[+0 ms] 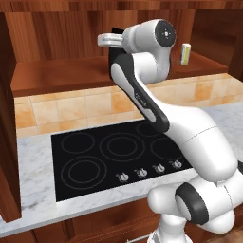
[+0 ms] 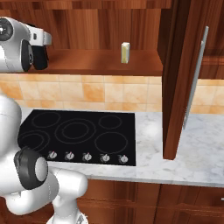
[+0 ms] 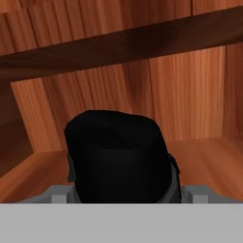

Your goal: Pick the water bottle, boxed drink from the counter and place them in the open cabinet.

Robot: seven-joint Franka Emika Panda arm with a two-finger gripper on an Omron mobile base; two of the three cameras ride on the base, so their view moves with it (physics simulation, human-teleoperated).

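While the fingers grip the water bottle, the boxed drink stands well apart.

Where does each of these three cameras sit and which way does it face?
Left base view: behind the arm's left, facing the cooktop and open cabinet; arm at right.
Right base view: behind its right, same scene; arm at left. Both share the boxed drink on the shelf.
Hand view: on the hand, facing the cabinet's back panel; water bottle between the fingers.
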